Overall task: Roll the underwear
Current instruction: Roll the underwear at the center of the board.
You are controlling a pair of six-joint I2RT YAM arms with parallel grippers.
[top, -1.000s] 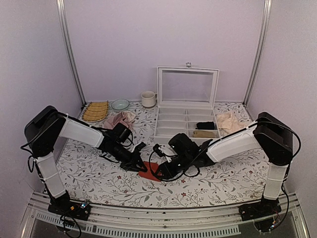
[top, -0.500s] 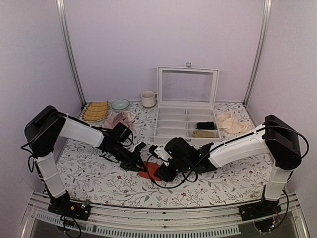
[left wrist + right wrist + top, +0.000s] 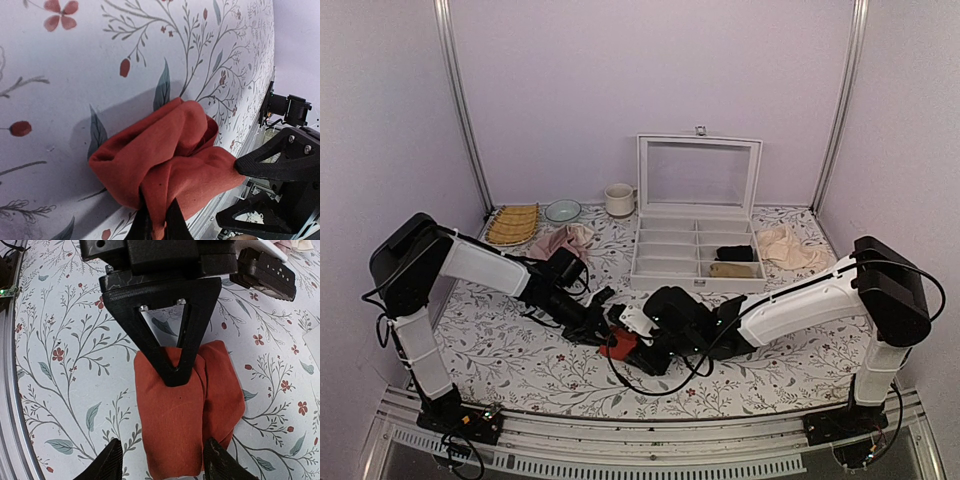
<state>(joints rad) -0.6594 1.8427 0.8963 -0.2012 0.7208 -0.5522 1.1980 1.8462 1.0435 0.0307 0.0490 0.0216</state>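
Note:
The underwear [image 3: 617, 348] is a bunched red-orange wad on the flowered table, seen close in both wrist views [image 3: 170, 155] [image 3: 185, 420]; its waistband is hidden in the folds. My left gripper [image 3: 157, 222] is shut, pinching an edge of the fabric between its black fingertips. It reaches in from the left [image 3: 601, 325] and shows as a black triangle [image 3: 172, 365] in the right wrist view. My right gripper [image 3: 165, 462] is open, one finger on either side of the wad's near end, meeting it from the right [image 3: 634, 345].
A white compartment box [image 3: 672, 262] with its lid raised stands behind, holding a dark roll [image 3: 734, 253] and a tan roll [image 3: 732, 269]. A dusty-pink cloth [image 3: 560, 242], a beige cloth [image 3: 782, 245], a mug [image 3: 618, 199], a bowl [image 3: 562, 210] and a woven mat [image 3: 513, 223] lie farther back.
My right gripper has slid left over the underwear and opened wider, so it now straddles the wad. My left gripper has kept its pinch in place.

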